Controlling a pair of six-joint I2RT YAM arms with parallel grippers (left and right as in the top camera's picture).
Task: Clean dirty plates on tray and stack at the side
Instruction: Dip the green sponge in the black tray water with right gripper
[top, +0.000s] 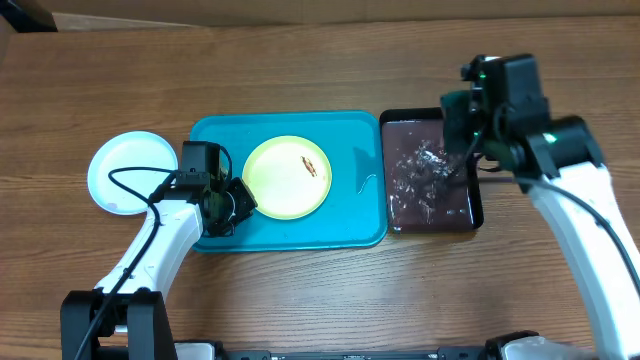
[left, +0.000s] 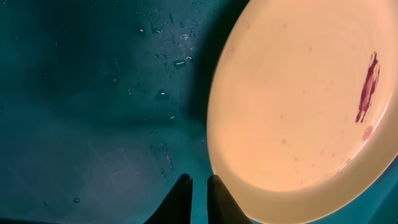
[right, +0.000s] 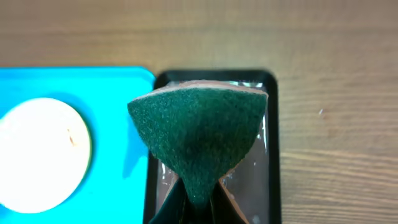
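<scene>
A yellow-green plate with a reddish-brown smear lies on the turquoise tray. My left gripper hovers low over the tray at the plate's lower-left edge. In the left wrist view its gripper is shut to a slim gap with only the tray showing through, beside the plate and its smear. My right gripper is over the black tray, shut on a green sponge. A white plate with a pale blue edge lies on the table left of the tray.
The black tray stands right against the turquoise tray, its bottom wet and glistening. Water droplets dot the turquoise tray near the plate. Bare wooden table surrounds both trays.
</scene>
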